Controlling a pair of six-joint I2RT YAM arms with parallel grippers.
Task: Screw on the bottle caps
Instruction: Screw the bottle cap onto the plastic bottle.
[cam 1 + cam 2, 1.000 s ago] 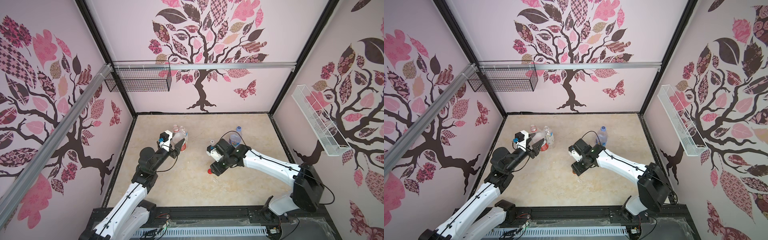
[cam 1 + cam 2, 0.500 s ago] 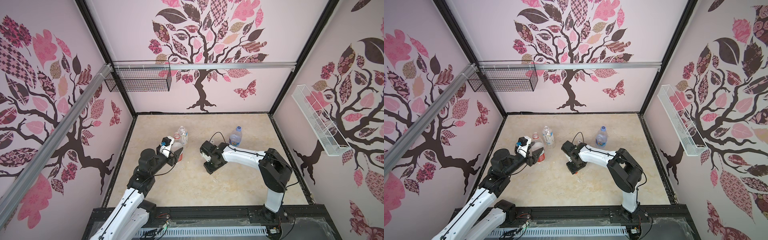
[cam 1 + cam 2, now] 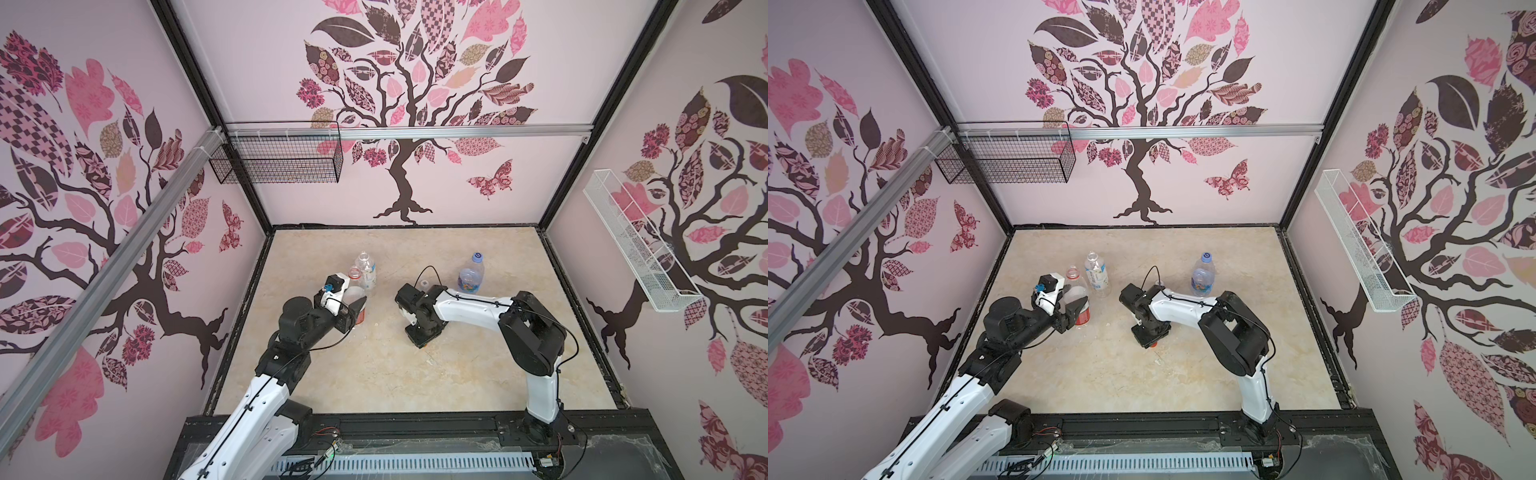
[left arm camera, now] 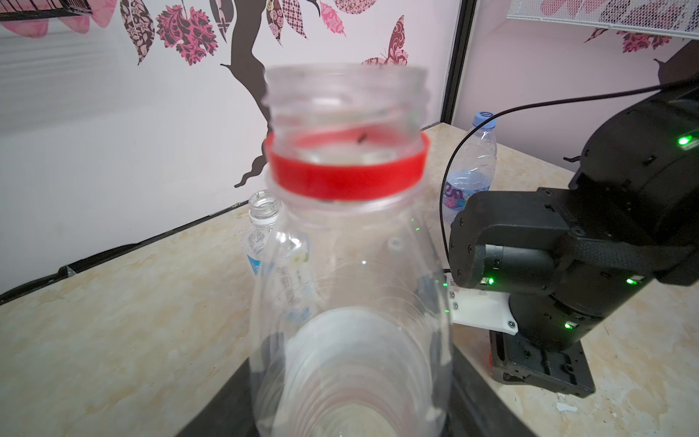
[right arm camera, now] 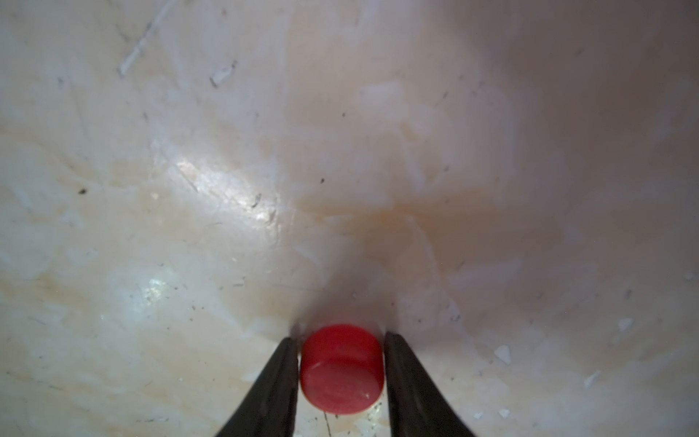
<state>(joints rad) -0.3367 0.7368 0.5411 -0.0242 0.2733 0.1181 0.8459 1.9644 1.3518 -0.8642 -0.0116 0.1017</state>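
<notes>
My left gripper [image 3: 356,308] is shut on the body of the red-labelled bottle [image 3: 360,312], which stands upright at centre left. In the left wrist view its open mouth [image 4: 346,98] sits above a red neck ring. My right gripper [image 5: 340,338] points straight down at the table, its two dark fingers pressed against either side of the red cap [image 5: 340,370] lying there. The cap peeks out under the gripper in a top view [image 3: 1153,344]. The taller white-green bottle [image 3: 368,272] stands uncapped behind the held one. The squat bluish bottle [image 3: 471,276] wears its blue cap.
A small white cap [image 3: 424,284] lies on the table just behind the right arm's wrist. The right arm [image 4: 567,246] is close beside the held bottle. A black wire basket [image 3: 276,160] and a white one [image 3: 627,245] hang on the walls.
The right gripper dropped onto the red cap and its fingers closed in on it while the arm folded inward. The left arm drew the bottle slightly nearer to the front.
</notes>
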